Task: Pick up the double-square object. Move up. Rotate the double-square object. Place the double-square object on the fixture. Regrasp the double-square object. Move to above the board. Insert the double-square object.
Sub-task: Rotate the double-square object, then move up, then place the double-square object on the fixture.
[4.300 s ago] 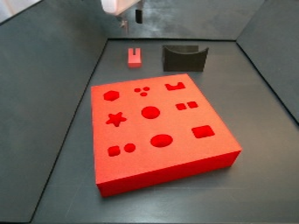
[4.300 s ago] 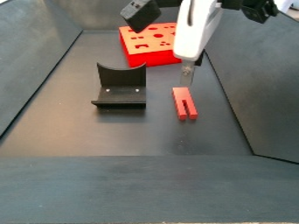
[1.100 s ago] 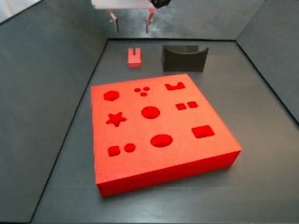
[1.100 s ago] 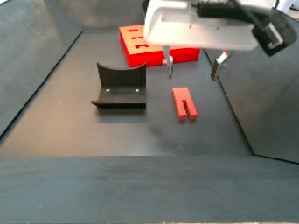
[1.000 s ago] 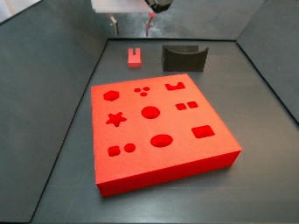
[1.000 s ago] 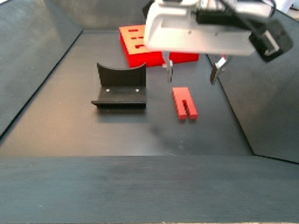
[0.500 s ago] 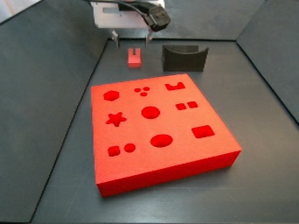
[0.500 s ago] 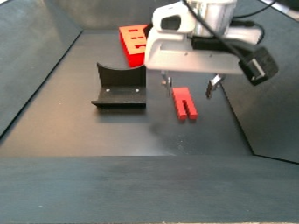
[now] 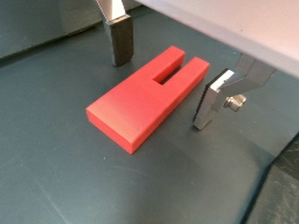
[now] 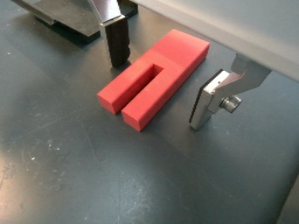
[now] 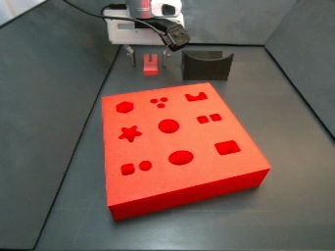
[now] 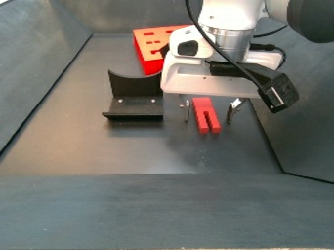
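Observation:
The double-square object (image 9: 146,96) (image 10: 153,77) is a small red-pink block with a slot cut into one end, lying flat on the dark floor. My gripper (image 9: 163,77) (image 10: 159,79) is open and straddles it, one finger (image 9: 121,39) on each side with a gap to the block. In both side views the gripper (image 11: 152,61) (image 12: 209,109) sits low over the double-square object (image 11: 152,65) (image 12: 206,116). The dark fixture (image 11: 207,65) (image 12: 132,97) stands beside it. The big red board (image 11: 177,147) (image 12: 159,46) lies further off.
Grey walls (image 11: 66,88) (image 12: 39,88) slope up around the dark floor. The fixture's corner (image 10: 65,22) shows near one finger in a wrist view.
The gripper has come down from above the block until its open fingers stand on either side of it. The block, fixture and board have not moved.

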### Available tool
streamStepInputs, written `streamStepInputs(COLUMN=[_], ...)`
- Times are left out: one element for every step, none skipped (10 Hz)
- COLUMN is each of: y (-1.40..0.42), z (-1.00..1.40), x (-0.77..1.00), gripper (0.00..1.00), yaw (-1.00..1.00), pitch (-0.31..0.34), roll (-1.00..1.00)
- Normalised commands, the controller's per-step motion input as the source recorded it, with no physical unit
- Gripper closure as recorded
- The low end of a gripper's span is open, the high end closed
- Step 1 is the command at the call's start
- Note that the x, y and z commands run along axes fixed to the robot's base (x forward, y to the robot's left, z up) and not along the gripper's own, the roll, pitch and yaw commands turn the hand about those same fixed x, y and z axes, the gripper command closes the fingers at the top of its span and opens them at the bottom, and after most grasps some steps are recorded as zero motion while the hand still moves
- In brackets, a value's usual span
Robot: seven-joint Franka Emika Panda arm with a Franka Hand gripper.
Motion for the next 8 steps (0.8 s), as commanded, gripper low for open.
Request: streamStepInputs(y=[0.0, 0.0, 0.0, 0.0, 0.01, 0.01, 0.01, 0.0], z=[0.0, 0.83, 0.81, 0.71, 0.59, 0.45, 0.25, 1.0], x=[0.0, 0.0, -0.02, -0.03, -0.02, -0.02, -0.02, 0.0], gripper=[1.0, 1.0, 1.0, 1.0, 1.0, 1.0, 1.0, 1.0], yaw=[0.0, 0.0, 0.0, -0.01, -0.01, -0.01, -0.02, 0.0], pitch=[0.0, 0.0, 0.013, 0.03, 0.044, 0.054, 0.052, 0.0], roll=[0.0, 0.0, 0.0, 0.0, 0.01, 0.02, 0.03, 0.0])
